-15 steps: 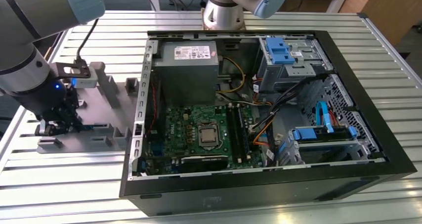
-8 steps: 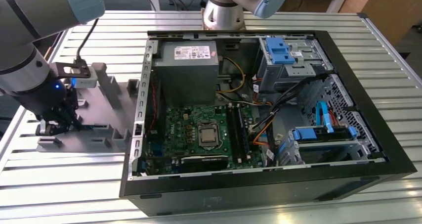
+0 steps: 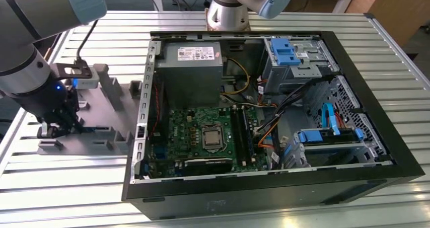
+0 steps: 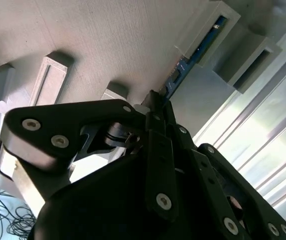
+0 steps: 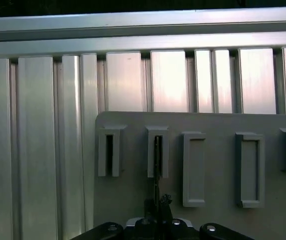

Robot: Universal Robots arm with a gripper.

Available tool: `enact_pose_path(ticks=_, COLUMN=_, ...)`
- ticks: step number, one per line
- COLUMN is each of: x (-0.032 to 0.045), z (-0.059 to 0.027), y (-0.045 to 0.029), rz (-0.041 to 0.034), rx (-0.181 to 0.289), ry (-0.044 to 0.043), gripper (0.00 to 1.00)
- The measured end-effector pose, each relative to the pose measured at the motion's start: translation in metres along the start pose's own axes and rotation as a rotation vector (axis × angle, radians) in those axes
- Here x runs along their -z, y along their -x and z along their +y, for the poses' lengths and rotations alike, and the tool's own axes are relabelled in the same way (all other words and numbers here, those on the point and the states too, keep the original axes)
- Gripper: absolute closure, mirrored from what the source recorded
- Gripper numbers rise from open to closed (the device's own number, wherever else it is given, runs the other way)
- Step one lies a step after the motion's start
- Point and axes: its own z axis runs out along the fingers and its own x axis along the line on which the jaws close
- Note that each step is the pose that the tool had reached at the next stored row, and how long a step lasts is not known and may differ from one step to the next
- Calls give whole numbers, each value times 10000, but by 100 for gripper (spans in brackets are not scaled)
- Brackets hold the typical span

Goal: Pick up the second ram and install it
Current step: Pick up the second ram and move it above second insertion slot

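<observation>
A robot arm (image 3: 23,72) bends over the grey holder tray (image 3: 100,107) on the slatted metal bench (image 3: 67,187), its jaws pinched on the second ram (image 5: 156,157). In the first wrist view this slim, dark stick is seen edge-on. It runs straight ahead from the jaws into a narrow raised pocket (image 5: 151,150) of the tray. A matching slotted pocket (image 5: 108,152) lies just to one side of the jaws. Two wider rectangular pockets (image 5: 194,170) (image 5: 249,170) follow on the other side, all moulded into the same grey tray (image 5: 127,200), with the ribbed bench (image 5: 168,80) beyond it.

In the second wrist view the ram (image 4: 183,66) shows its blue board edge. It reaches from between the dark jaws up into a box-shaped pocket (image 4: 198,27) that holds its far end. More raised pockets (image 4: 50,75) stand on the tray (image 4: 107,35) beside the jaws.

Well apart from the jaws, across the bench, an open black computer case (image 3: 269,193) lies on its side. Inside it are a green motherboard (image 3: 191,130) with its processor socket (image 3: 211,136) and long black slots (image 3: 240,132). It also holds a grey power supply (image 3: 191,62), bundled cables (image 3: 269,117), and drive bays with blue brackets (image 3: 285,52) at the end of the case farthest from the jaws.
</observation>
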Motion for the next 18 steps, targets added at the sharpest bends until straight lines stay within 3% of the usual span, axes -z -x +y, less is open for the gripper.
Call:
enact_pose_path(ticks=3, x=-1, z=0, y=-3, rz=0, rx=246, ry=3, gripper=86)
enact_pose_path(ticks=18, x=60, z=0, y=-2, rz=0, rx=265, ry=3, gripper=86)
